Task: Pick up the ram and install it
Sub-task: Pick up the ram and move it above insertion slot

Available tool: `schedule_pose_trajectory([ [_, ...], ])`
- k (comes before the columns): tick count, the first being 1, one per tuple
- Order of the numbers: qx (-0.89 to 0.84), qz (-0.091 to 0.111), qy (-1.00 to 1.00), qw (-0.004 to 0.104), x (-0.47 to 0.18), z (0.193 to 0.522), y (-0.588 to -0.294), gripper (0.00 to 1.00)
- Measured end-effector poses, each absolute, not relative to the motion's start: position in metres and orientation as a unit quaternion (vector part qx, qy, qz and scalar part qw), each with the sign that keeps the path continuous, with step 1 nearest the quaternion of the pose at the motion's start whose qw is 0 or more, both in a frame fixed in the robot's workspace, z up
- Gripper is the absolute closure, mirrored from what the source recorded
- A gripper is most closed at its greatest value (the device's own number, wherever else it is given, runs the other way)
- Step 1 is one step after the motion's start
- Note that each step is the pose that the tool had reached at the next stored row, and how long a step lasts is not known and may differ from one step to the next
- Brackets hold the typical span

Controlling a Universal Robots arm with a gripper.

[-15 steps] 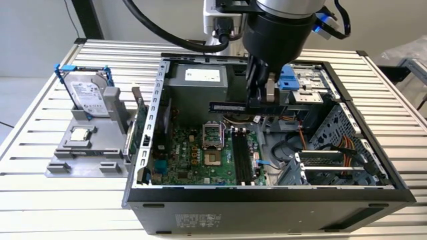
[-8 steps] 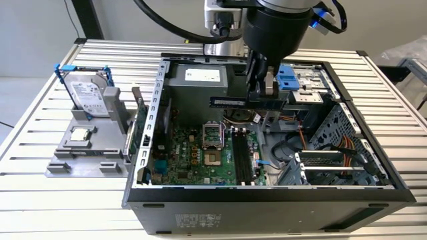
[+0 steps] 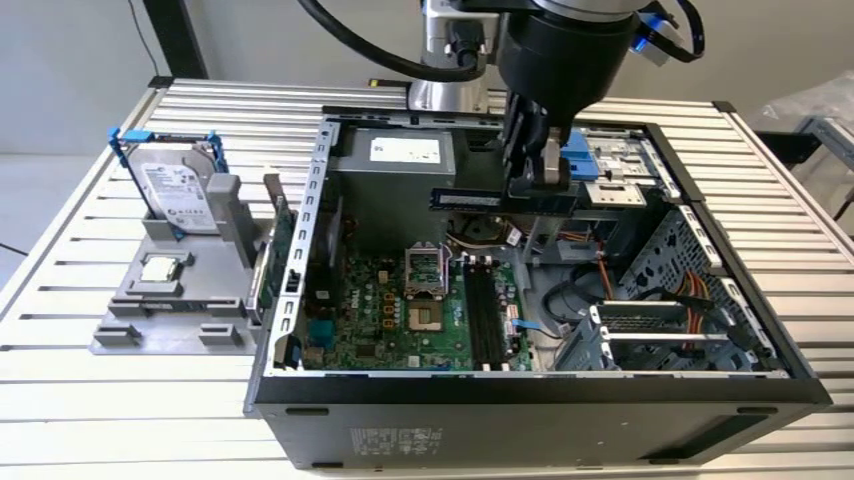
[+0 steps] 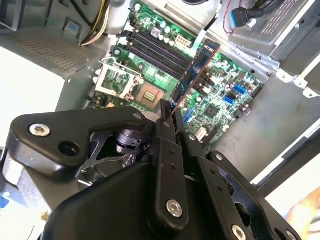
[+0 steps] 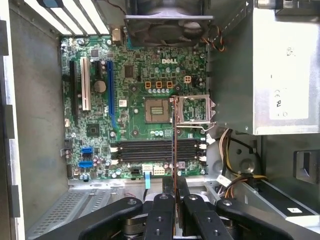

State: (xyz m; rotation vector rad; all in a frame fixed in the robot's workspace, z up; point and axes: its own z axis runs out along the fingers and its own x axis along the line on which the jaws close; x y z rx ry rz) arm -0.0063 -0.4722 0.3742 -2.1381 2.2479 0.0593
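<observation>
Ram (image 3: 467, 200): clamped in hand (image 3: 533, 188), above mobo (image 3: 400, 320), inside open PC case (image 3: 534, 420). Hard drive (image 3: 174, 185): upright on bench (image 3: 80, 400), beside case.

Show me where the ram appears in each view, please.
Exterior view: the ram is held level by the tool, above the motherboard.
First wrist view: edge-on, a thin line crossing the memory slots.
Second wrist view: it slants out from the tool.
Shared landmark: the memory slots.
</observation>
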Motion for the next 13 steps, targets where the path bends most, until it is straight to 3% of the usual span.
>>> schedule_pose_trajectory([
  [13, -0.689, 0.019, 0.724, 0.019, -0.0033, 0.3742, -0.4700, 1.00],
])
